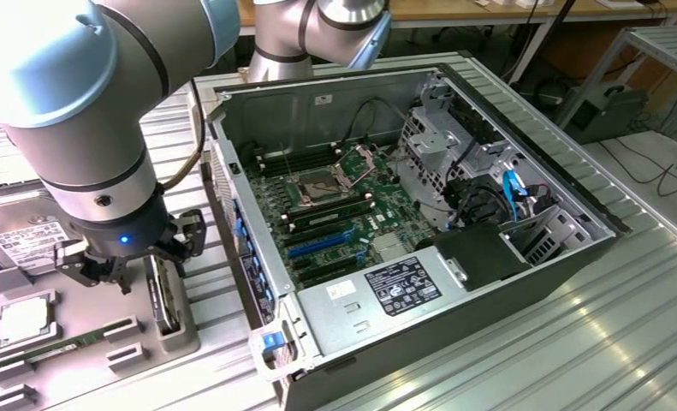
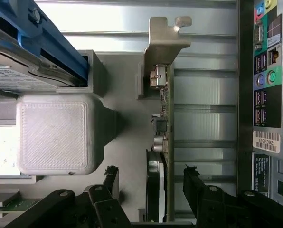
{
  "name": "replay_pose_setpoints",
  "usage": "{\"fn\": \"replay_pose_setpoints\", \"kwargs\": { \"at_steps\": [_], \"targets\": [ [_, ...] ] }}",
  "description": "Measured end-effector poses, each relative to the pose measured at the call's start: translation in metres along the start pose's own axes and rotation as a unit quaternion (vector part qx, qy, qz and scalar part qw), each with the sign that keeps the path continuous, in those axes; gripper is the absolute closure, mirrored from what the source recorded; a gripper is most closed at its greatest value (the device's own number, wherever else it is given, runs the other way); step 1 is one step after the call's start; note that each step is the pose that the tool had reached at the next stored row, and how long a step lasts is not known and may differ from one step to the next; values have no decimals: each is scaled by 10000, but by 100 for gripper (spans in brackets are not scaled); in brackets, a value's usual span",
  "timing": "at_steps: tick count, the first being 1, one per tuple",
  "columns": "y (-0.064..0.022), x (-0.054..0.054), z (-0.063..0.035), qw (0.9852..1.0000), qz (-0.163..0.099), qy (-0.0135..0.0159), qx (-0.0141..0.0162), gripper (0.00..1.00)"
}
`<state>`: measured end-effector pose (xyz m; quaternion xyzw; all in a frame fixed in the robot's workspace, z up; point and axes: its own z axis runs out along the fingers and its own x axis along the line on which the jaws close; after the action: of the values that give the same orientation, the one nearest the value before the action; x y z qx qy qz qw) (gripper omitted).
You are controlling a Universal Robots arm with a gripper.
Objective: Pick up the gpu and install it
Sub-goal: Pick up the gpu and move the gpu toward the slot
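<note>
Currently the gripper [image 1: 133, 267] hangs low over the grey tray [image 1: 190, 338], just beside the open case [image 1: 315, 90]. Its jaws stand wide, with one finger on each side of the gpu [image 2: 163, 137] and a gap visible on both sides, so nothing is gripped. The gpu stands on edge in its tray slot, with its metal bracket [image 2: 166, 38] at the end away from the fingers [image 2: 191, 178]. The hard drive [image 1: 24, 240] lies in another bay of the tray.

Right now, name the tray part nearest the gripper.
The gpu, standing on edge, straddled by the open gripper; the hard drive and memory stick are farther off.
</note>
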<state>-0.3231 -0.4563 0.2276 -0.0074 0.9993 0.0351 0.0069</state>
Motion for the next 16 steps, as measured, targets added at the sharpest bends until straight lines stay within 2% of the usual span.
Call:
{"fn": "replay_pose_setpoints", "kwargs": {
  "at_steps": [8,10,11,12,16],
  "targets": [
    [1,0,0,10000,1,0,0,35],
    [1,0,1,10000,1,-1,-1,48],
    [1,-6,2,10000,1,-1,-1,48],
    [1,-13,2,10000,1,-1,0,55],
    [0,-25,3,10000,1,-1,0,55]
  ]
}}
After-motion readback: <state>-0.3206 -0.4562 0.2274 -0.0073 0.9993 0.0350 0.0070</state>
